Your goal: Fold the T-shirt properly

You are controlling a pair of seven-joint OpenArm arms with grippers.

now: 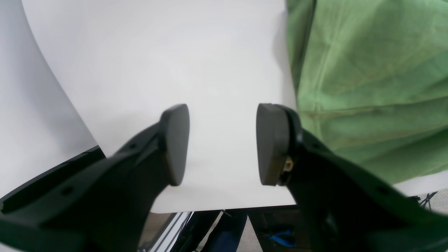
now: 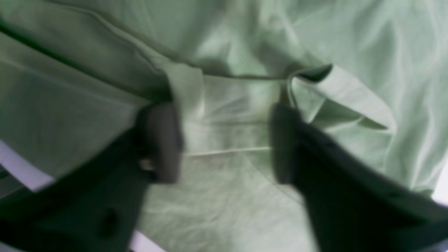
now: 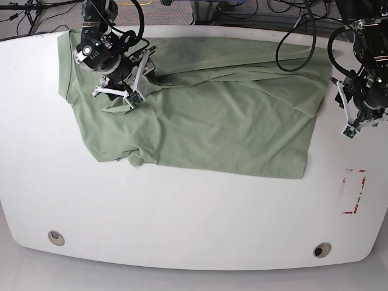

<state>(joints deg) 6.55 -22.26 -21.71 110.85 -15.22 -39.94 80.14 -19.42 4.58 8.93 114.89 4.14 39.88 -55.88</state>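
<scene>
The pale green T-shirt (image 3: pixel 224 121) lies spread across the far half of the white table (image 3: pixel 182 212), creased, with its hem side toward the right. My right gripper (image 3: pixel 127 100) hovers over the shirt's far left part. In the blurred right wrist view its jaws (image 2: pixel 224 112) stand apart, straddling a flat band of the T-shirt (image 2: pixel 315 35) beside a curled fold. My left gripper (image 3: pixel 350 130) hovers over bare table just off the shirt's right edge. It is open and empty (image 1: pixel 223 112), and the T-shirt (image 1: pixel 367 87) lies to its left.
A red marked rectangle (image 3: pixel 353 191) is on the table at the right. Two round holes (image 3: pixel 56 237) (image 3: pixel 322 249) sit near the front edge. Cables run along the back. Bare table lies under the left gripper.
</scene>
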